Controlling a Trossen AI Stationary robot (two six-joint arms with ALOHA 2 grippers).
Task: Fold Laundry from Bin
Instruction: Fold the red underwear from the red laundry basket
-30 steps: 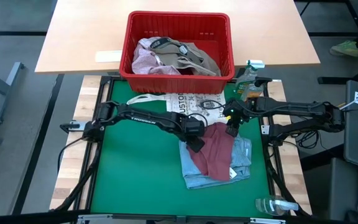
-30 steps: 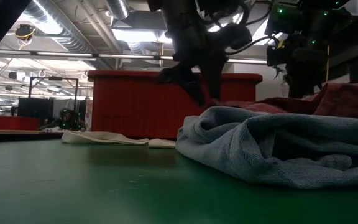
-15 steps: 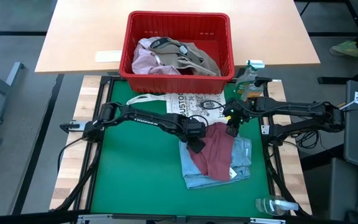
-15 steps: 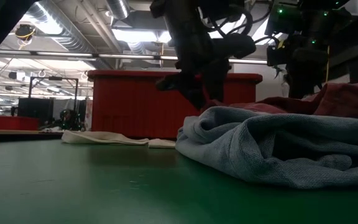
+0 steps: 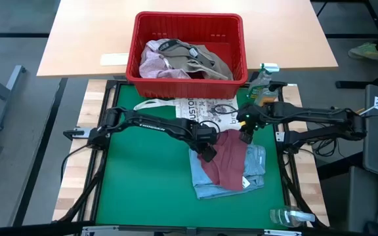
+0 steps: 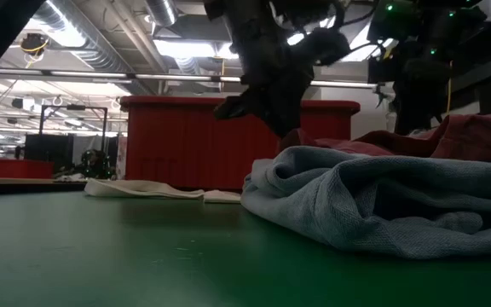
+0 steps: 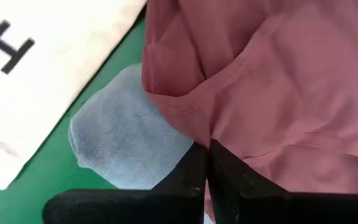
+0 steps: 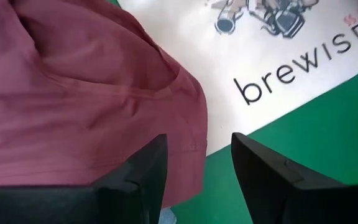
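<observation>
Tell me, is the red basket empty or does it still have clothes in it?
Not empty. The high view shows the red basket still holding a pale pink piece and a khaki-grey piece bunched together inside.

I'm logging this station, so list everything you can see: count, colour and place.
bin: one, red, on the wooden table behind the mat
laundry in bin: a heap, pink and khaki-grey
tote bag: one, white with print, on the mat's far edge
maroon garment: one, on top of the blue garment
blue garment: one, light blue, on the green mat
bottles: two, clear, at the mat's right corners
left tool: shut on the maroon garment's edge
right tool: open, over the maroon garment's far edge
</observation>
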